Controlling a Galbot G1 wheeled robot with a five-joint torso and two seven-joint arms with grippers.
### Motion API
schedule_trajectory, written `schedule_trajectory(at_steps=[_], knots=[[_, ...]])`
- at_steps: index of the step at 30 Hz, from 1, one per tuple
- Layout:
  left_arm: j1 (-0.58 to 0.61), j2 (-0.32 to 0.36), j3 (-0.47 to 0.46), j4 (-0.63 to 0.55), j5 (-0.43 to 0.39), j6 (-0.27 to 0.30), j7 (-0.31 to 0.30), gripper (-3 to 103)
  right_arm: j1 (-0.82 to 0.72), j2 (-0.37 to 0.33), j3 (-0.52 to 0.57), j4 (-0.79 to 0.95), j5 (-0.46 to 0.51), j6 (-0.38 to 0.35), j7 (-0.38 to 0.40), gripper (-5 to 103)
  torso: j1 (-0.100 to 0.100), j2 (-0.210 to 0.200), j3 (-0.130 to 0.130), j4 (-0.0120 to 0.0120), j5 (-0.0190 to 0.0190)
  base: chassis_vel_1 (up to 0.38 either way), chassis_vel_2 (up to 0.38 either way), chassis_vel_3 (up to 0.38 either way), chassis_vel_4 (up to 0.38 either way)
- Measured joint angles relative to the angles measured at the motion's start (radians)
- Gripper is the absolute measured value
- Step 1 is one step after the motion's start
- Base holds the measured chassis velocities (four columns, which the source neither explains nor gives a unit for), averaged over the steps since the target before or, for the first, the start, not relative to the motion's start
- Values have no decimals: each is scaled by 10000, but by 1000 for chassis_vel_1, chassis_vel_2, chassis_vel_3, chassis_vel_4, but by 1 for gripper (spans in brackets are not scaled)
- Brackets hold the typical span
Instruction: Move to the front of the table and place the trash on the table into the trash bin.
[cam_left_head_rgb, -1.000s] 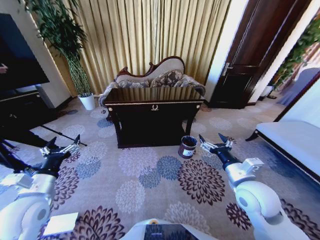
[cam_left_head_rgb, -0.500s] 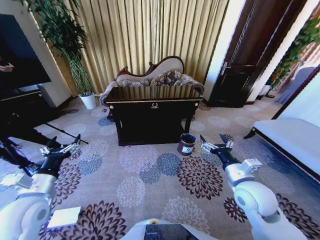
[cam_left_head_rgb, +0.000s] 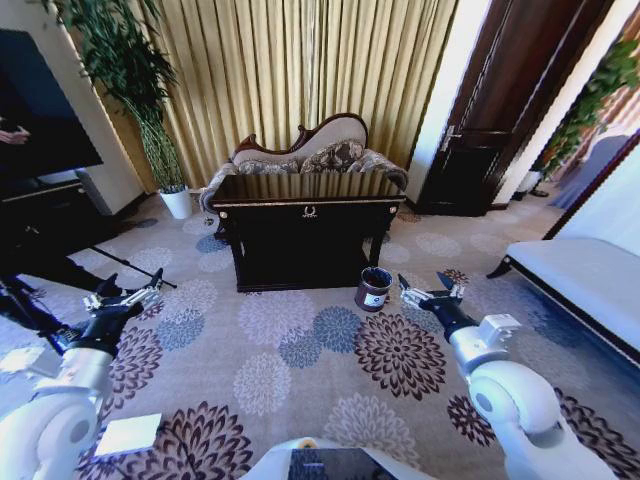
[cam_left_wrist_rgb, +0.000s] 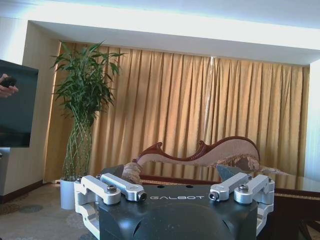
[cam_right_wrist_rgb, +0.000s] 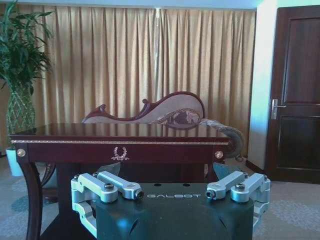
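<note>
**Trash bin beside the table, arms forward**

The trash bin (cam_left_head_rgb: 374, 289), a dark bucket with a white label too small to read, stood on the carpet near the table's (cam_left_head_rgb: 305, 189) front right leg. You could read "GALBOT" on both wrist housings. Your left gripper (cam_left_head_rgb: 124, 296) and right gripper (cam_left_head_rgb: 431, 290) pointed forward above table height, jaws spread wide, holding nothing. Against half a second before, the scene had barely shifted; both arms kept their places.
</note>
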Motion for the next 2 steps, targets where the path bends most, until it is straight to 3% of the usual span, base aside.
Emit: schedule_trajectory(at_steps=[2], knots=[[-12, 6, -3, -17, -11, 2, -12, 100, -2, -4, 22, 19, 24, -2, 51, 100, 0, 0, 0, 0, -1, 0, 0, 0, 0]])
